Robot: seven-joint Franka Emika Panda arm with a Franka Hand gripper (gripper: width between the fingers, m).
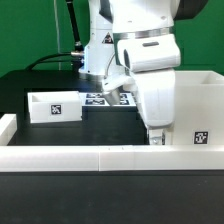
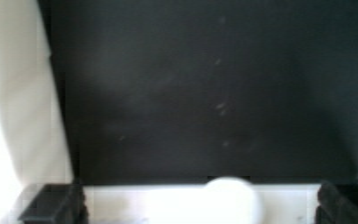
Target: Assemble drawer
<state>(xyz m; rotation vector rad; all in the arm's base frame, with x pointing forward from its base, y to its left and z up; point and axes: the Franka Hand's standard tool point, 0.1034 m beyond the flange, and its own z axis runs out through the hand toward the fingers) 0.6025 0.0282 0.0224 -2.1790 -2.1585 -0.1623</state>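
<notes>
The gripper wide apart over a white edge, perhaps a knobbed drawer's; tray aside, border blocks in front.

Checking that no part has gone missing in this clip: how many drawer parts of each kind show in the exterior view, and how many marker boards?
Open-top tray: 1
Box shell: 1
Marker board: 1
Total: 3
No other tray can be made out in the exterior view; the arm hides part of the table.
</notes>
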